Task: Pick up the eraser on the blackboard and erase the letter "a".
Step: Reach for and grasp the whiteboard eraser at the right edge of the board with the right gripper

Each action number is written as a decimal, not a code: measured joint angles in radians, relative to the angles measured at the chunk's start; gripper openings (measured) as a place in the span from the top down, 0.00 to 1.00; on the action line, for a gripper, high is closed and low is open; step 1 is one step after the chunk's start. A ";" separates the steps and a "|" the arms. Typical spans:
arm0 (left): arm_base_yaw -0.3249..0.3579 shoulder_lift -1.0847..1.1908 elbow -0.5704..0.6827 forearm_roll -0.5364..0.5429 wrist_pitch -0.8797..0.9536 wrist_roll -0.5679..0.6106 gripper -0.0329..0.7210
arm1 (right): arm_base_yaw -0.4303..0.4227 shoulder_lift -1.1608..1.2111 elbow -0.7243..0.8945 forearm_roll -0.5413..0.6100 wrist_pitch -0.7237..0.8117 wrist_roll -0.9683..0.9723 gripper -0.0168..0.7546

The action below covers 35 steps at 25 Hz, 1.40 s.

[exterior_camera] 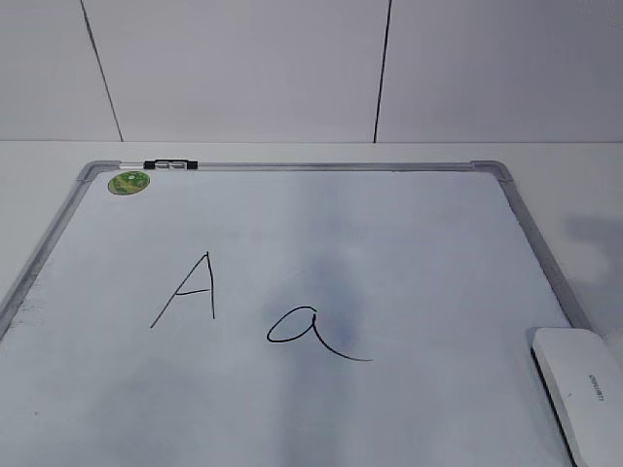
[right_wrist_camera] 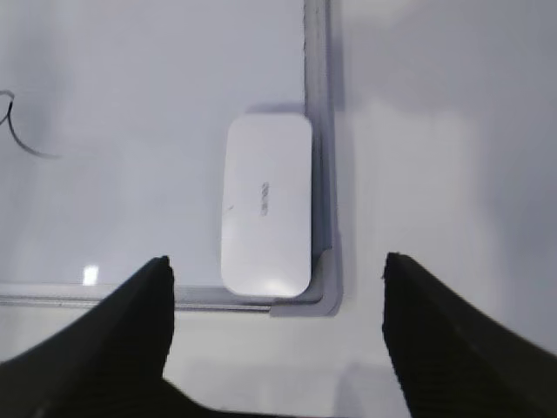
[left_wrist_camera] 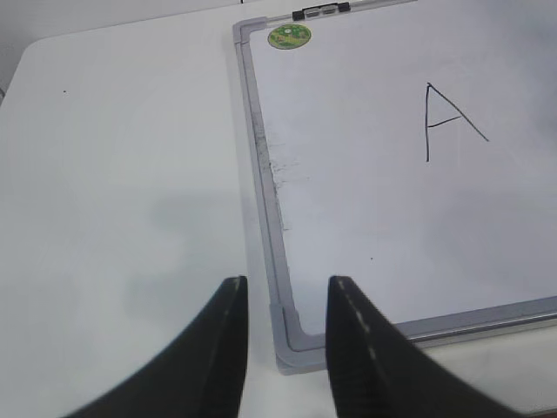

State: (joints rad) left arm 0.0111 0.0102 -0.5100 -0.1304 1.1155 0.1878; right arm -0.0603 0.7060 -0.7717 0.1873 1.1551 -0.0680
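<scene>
- Exterior view: blackboard [exterior_camera: 292, 409] lies flat on a white table [exterior_camera: 574, 170], silver-grey frame, rounded corners. Round green sticker [exterior_camera: 128, 182] sits in the far left corner, a small black-and-white marker [exterior_camera: 169, 164] lies on the far frame rail just beside it.
- Angular capital "A" [exterior_camera: 188, 289] is written left of centre; the letter "a" [exterior_camera: 310, 333], a cursive loop with a trailing tail, sits right of it, close but not touching.
- The eraser [exterior_camera: 582, 391] lies at the near right corner of the board, white top up with grey lettering, well apart from both letters. No arms in this view.
- Left wrist view: left gripper [left_wrist_camera: 284, 348] hangs over the board's near left corner, black fingers a narrow gap apart, nothing between them. The frame corner shows through the gap. Capital "A", sticker and marker visible farther off; grey smudges along the left rail.
- Right wrist view: right gripper [right_wrist_camera: 277, 331] is spread wide, fingers far apart, holding nothing. The eraser lies ahead of the gap, flat in the board's corner, its long side right against the side rail, its near end by the bottom rail. Fingers are not touching it. Tail of the "a" shows at the left edge.
</scene>
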 joint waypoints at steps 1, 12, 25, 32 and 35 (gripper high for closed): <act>0.000 0.000 0.000 0.000 0.000 0.000 0.65 | 0.000 0.020 0.000 0.015 0.017 0.000 0.21; 0.000 0.000 0.000 0.000 0.000 0.000 0.65 | 0.000 0.126 0.000 0.050 -0.016 0.000 0.21; 0.000 0.000 0.000 0.000 0.000 0.000 0.64 | 0.000 0.258 -0.002 0.080 0.029 -0.011 0.21; 0.000 0.000 0.000 0.000 0.000 0.000 0.64 | 0.030 0.366 -0.002 0.029 0.038 -0.023 0.21; 0.000 0.000 0.000 0.000 0.000 0.000 0.64 | 0.102 0.395 -0.008 -0.020 0.036 0.019 0.21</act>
State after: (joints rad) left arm 0.0111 0.0102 -0.5100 -0.1304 1.1155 0.1878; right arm 0.0417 1.1011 -0.7798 0.1675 1.1912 -0.0489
